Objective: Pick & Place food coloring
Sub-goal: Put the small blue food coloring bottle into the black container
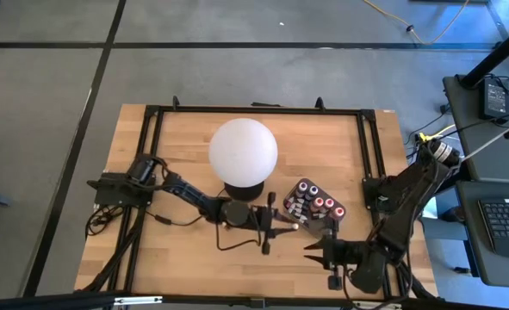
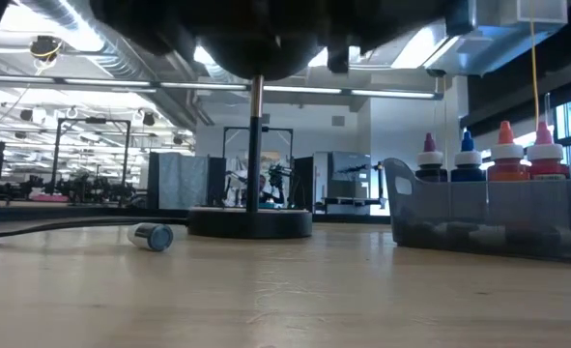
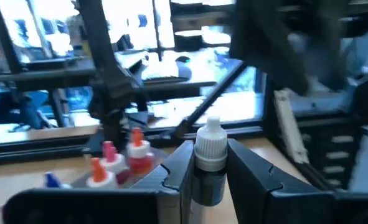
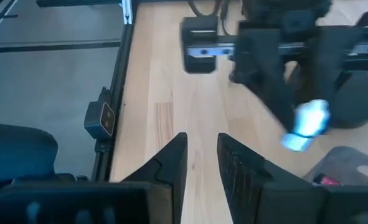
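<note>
Light wooden boards make up the surface (image 1: pixel 185 138), and it sits inside a black metal frame on a grey floor. The left gripper (image 3: pixel 203 168) has its jaws clamped on one tiny food coloring bottle with a dark body and a white pointed tip (image 3: pixel 210 158). That bottle stands upright between the jaws, tip pointing up, its long side running up and down. It is held just beside the dark see-through tray (image 1: pixel 316 207), near the middle of the surface. More small bottles (image 2: pixel 505 153) stand upright in the tray, with red, orange, blue and purple tips up. One more small bottle (image 2: pixel 152 236) lies on its side on the wood, near the lamp's black base. No writing on the bottles can be read. The big white round globe lamp (image 1: pixel 243 149) stands just left of the tray. The right gripper (image 4: pixel 201 165) waits over the near edge of the surface, its jaws a little apart and holding nothing.
</note>
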